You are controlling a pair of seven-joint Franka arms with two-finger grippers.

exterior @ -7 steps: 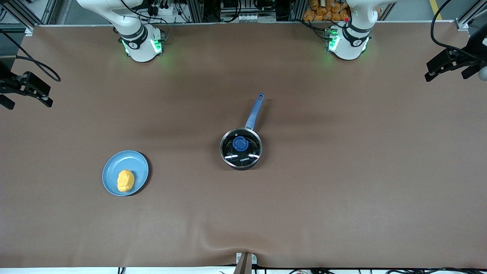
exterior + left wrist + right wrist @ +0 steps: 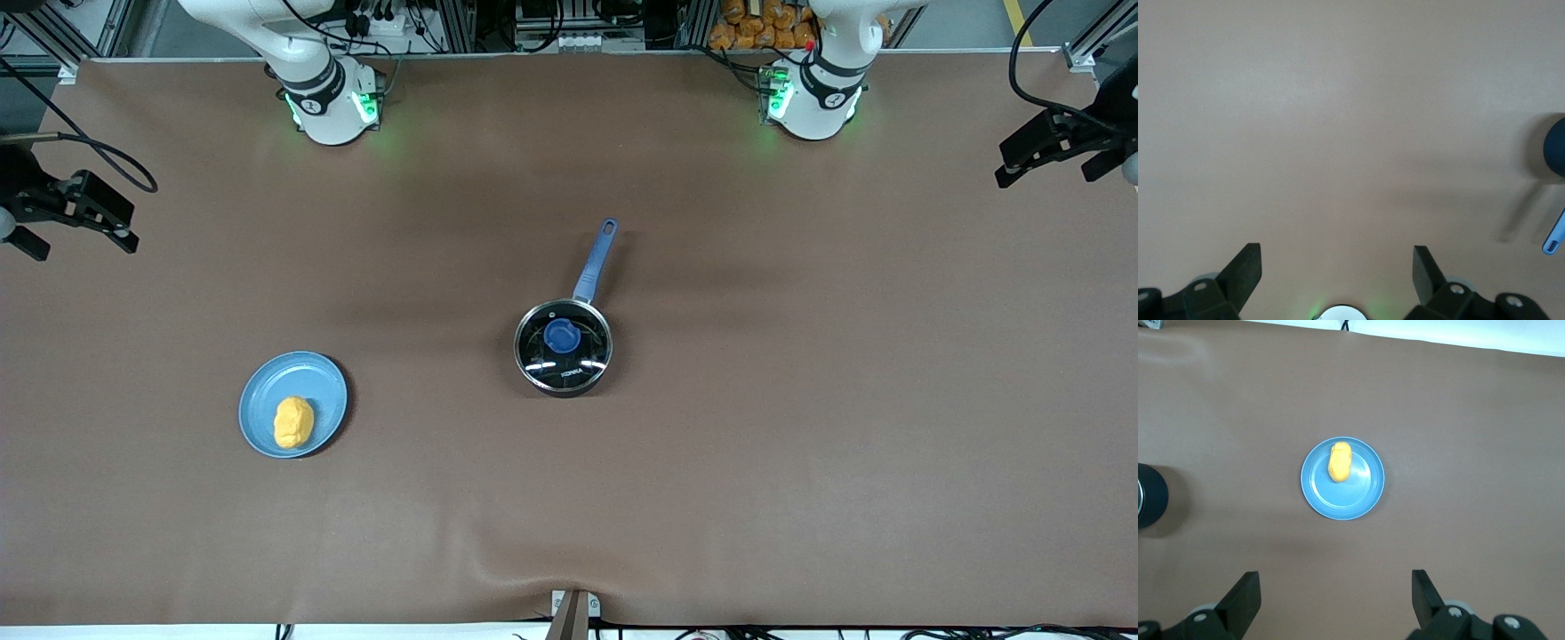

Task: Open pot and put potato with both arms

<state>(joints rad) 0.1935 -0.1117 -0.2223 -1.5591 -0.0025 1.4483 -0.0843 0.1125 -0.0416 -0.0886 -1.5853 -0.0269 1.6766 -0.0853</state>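
Note:
The pot (image 2: 564, 348) stands mid-table, its glass lid with a blue knob (image 2: 562, 335) on it and its blue handle (image 2: 595, 262) pointing toward the bases. The potato (image 2: 292, 421) lies on a light-blue plate (image 2: 324, 391) toward the right arm's end. My right gripper (image 2: 78, 242) is open and empty, up over that end of the table. Its wrist view shows its gripper (image 2: 1337, 593), the potato (image 2: 1340, 461), the plate (image 2: 1358, 500) and the pot's edge (image 2: 1150, 497). My left gripper (image 2: 1053, 173) is open and empty over the other end. Its wrist view (image 2: 1337, 273) shows the pot (image 2: 1557, 147).
The brown table cover (image 2: 800, 400) has a raised wrinkle at the edge nearest the front camera (image 2: 533, 569). A camera mount (image 2: 573, 613) stands at that edge.
My right gripper has shifted slightly in over the table. My left gripper has risen very slightly. Pot, lid, plate and potato have not moved.

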